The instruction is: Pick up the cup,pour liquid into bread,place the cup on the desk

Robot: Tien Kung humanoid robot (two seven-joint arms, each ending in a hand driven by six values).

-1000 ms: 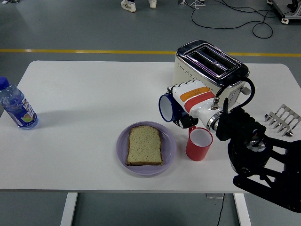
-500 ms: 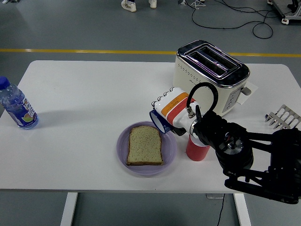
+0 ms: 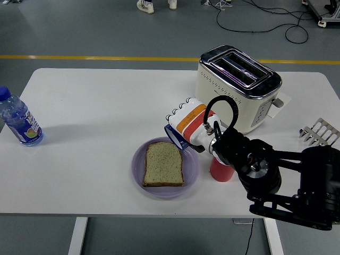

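Observation:
A slice of bread (image 3: 163, 164) lies on a lilac plate (image 3: 139, 178) near the table's front edge. My right hand (image 3: 184, 126), white with an orange and red band, is shut on a dark blue cup (image 3: 174, 137). It holds the cup tipped over the plate's upper right rim, its mouth facing down toward the bread. A red cup (image 3: 219, 169) stands upright right of the plate, partly hidden behind my black right arm (image 3: 265, 175). No liquid is visible.
A cream and chrome toaster (image 3: 238, 85) stands behind my hand. A blue-capped water bottle (image 3: 19, 119) is at the left edge. A metal toast rack (image 3: 320, 133) sits at the right edge. Cables lie on the floor beyond the table.
My right hand has carried the blue cup left and down from in front of the toaster to the plate's edge, tipping its mouth downward. The arm now covers part of the red cup.

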